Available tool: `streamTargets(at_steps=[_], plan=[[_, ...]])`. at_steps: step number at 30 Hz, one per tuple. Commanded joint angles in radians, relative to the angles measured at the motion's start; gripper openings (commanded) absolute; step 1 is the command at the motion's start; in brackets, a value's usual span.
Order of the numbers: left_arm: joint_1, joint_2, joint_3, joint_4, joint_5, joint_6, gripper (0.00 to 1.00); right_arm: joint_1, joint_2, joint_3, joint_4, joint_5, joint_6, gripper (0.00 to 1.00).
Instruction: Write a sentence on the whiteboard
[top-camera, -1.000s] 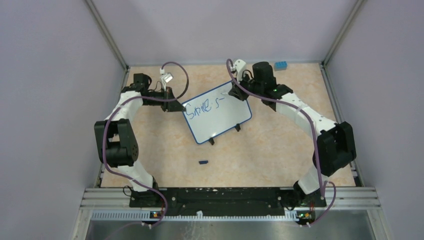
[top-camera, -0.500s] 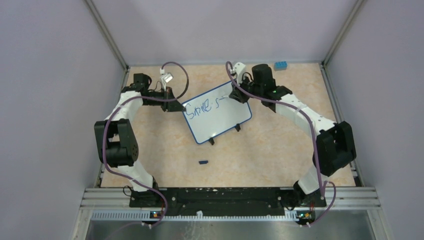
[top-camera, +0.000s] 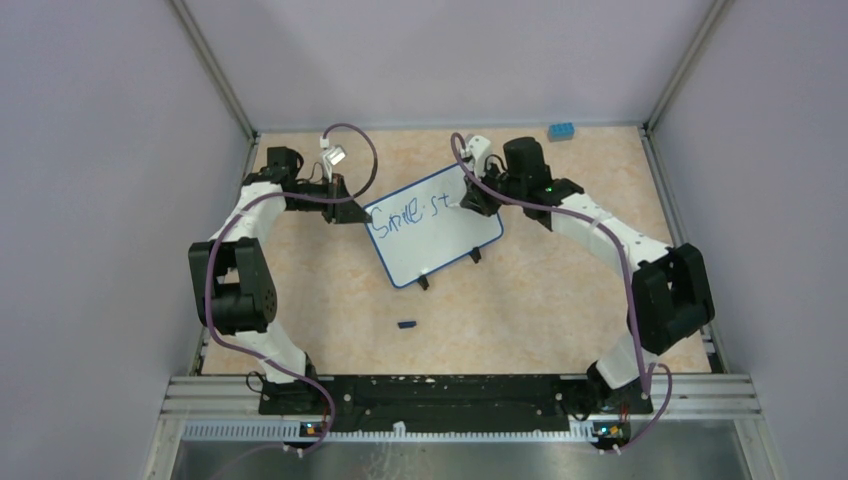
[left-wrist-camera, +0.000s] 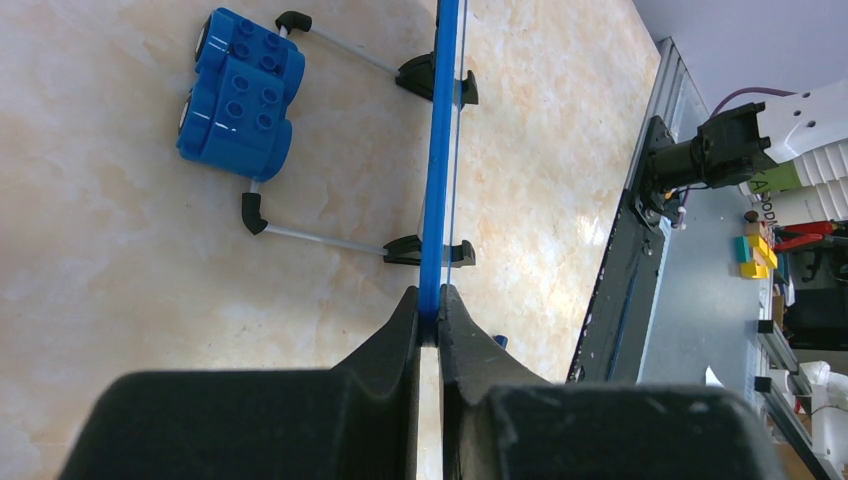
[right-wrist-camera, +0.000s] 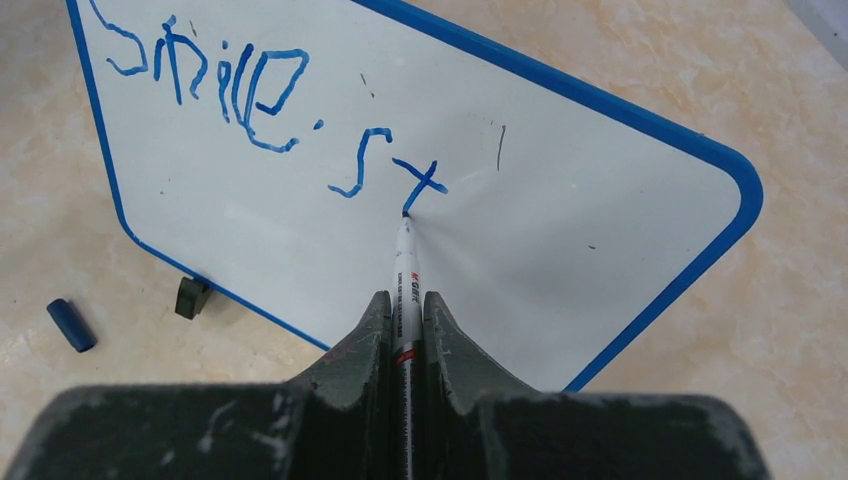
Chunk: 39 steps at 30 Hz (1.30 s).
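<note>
Press the pen (right-wrist-camera: 404, 250), squeezed tight in the right gripper (right-wrist-camera: 405, 300), softly on the whiteboard (right-wrist-camera: 560, 200) just ahead, beside the blue words (right-wrist-camera: 250, 95), and hold still the board's edge, pinched in the left gripper (left-wrist-camera: 428, 300).

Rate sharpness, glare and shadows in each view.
Top external: even light, no glare, the sentence small. Left wrist: the whiteboard edge sharp, left gripper dark, soft. Right wrist: writing crisp, faint grey shading beside the marker tip.
</note>
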Motion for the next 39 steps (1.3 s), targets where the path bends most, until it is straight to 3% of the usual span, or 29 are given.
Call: streamTargets(at_steps=[1,14,39], plan=[[-0.007,-0.021,0.031,0.009,-0.01,0.029,0.0,-0.005,-0.046,-0.011,0.009,0.012,-0.028,0.0],[-0.006,-0.023,0.032,0.006,-0.015,0.03,0.0,-0.009,-0.038,0.066,0.003,0.08,-0.051,0.0],[-0.01,-0.041,0.036,-0.015,-0.04,0.048,0.03,-0.056,-0.095,0.041,0.003,-0.036,-0.012,0.0]])
